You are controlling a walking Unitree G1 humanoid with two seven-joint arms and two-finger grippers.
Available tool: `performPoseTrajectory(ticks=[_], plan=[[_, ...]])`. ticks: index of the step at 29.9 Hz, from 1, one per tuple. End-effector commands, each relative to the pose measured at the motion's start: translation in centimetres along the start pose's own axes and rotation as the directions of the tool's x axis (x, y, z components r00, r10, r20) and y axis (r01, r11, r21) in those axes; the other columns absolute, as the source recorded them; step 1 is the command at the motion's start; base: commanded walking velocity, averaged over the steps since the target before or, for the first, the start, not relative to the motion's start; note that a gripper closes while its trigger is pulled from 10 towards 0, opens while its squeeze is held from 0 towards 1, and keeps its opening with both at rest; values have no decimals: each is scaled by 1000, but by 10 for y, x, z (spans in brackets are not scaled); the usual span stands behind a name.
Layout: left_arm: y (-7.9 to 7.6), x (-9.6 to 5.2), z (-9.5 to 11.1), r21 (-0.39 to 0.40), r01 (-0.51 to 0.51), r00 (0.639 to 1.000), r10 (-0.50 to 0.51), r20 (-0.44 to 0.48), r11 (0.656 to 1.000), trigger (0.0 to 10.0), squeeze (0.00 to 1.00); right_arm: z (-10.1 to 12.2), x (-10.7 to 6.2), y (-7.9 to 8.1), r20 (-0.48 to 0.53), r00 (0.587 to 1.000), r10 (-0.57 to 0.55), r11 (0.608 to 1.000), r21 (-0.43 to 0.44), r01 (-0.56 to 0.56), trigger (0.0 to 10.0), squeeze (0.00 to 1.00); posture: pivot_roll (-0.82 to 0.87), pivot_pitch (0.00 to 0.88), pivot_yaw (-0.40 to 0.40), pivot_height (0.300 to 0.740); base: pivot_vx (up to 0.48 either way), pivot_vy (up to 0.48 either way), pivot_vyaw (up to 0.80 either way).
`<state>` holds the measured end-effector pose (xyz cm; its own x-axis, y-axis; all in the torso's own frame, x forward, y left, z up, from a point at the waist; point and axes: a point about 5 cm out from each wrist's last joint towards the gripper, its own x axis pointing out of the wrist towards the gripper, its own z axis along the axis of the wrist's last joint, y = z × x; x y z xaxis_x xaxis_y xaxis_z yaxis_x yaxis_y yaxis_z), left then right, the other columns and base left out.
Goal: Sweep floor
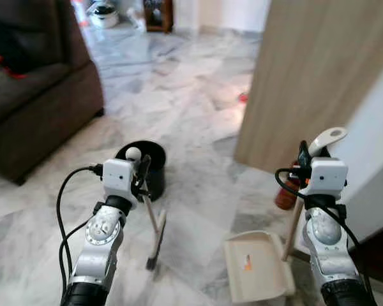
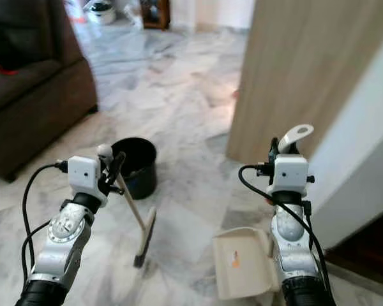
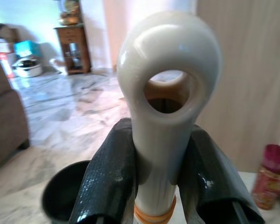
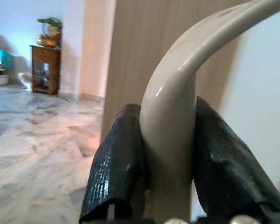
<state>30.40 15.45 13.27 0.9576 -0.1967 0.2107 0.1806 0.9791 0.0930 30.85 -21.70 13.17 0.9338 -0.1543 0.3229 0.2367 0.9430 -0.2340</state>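
Left gripper (image 3: 161, 186): fingers (image 3: 107, 182) pinching the cream looped handle of the broom (image 1: 154, 233), whose dark head is resting on the marble floor (image 1: 179, 102) just in front of a black bucket (image 1: 152, 167).

Right gripper (image 4: 168, 177): fingers (image 4: 116, 168) clamping the curved handle of the dustpan (image 1: 258, 266), which is sitting on the floor beside a wooden panel (image 1: 306, 70). A small orange scrap is lying in its tray.

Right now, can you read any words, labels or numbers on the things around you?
None can be read.
The red canister by the wooden panel has a patterned wrap; any print on it is too blurred.
The orange mark on the dustpan is too small to tell if it is a label.
The broom handle is plain.
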Motion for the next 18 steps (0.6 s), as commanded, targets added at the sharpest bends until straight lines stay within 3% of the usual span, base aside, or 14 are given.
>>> performPoseTrajectory(ticks=[1, 8, 13, 18], plan=[[2, 2, 7, 21, 2, 999, -3, 36, 1000, 10000, 0, 6, 4, -4, 25, 1000, -15, 1000, -5, 15, 10000, 0, 14, 45, 34, 740, 0, 0, -800], [1, 3, 5, 5, 0, 1000, 0, 23, 1000, 10000, 0, 6, 6, -6, 22, 999, -24, 1000, -7, 24, 10000, 0, 11, 61, 36, 740, 0, 0, -800], [2, 3, 6, 9, -3, 1000, 3, 22, 1000, 10000, 0, 5, 5, -7, 16, 999, -31, 999, -8, 31, 10000, 0, 13, 75, 39, 740, 0, 446, -800], [3, 3, 5, 16, -3, 1000, 3, 20, 1000, 10000, 0, 3, 5, -9, 4, 999, -37, 999, -12, 37, 10000, 0, 12, 81, 40, 740, 0, 0, -800]])
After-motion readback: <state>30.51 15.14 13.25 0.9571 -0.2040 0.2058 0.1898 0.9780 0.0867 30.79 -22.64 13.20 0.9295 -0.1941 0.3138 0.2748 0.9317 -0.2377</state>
